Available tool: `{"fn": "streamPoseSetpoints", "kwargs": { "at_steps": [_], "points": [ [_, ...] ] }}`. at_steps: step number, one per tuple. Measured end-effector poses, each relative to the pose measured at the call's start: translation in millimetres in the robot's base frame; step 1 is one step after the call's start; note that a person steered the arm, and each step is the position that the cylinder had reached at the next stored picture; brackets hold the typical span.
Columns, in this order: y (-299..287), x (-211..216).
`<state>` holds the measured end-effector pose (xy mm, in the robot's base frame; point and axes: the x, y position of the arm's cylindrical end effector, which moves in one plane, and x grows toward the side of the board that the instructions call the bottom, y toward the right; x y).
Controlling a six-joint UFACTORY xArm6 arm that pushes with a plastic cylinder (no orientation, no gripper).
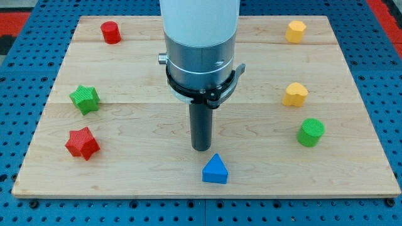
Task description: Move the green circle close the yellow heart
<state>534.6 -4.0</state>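
My tip (201, 148) rests mid-frame just above the blue triangle (215, 169). At right, the green circle (310, 132) sits just below the yellow heart (294, 95), apart. No pincer shows.

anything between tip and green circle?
No. In the camera view, bare board separates my tip from the green circle; the blue triangle sits below the tip.

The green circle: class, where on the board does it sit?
The green circle sits at the view's right, just below the yellow heart and far right of my tip.
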Motion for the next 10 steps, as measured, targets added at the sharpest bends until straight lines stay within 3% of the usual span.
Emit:
{"fn": "streamPoseSetpoints", "kwargs": {
  "at_steps": [4,7,8,9,10],
  "points": [
    [2.3,23.1],
    [144.8,-64.2],
    [191.1,-62.4],
    [201.6,-62.5],
    [223.7,-37.5]
  ]
}}
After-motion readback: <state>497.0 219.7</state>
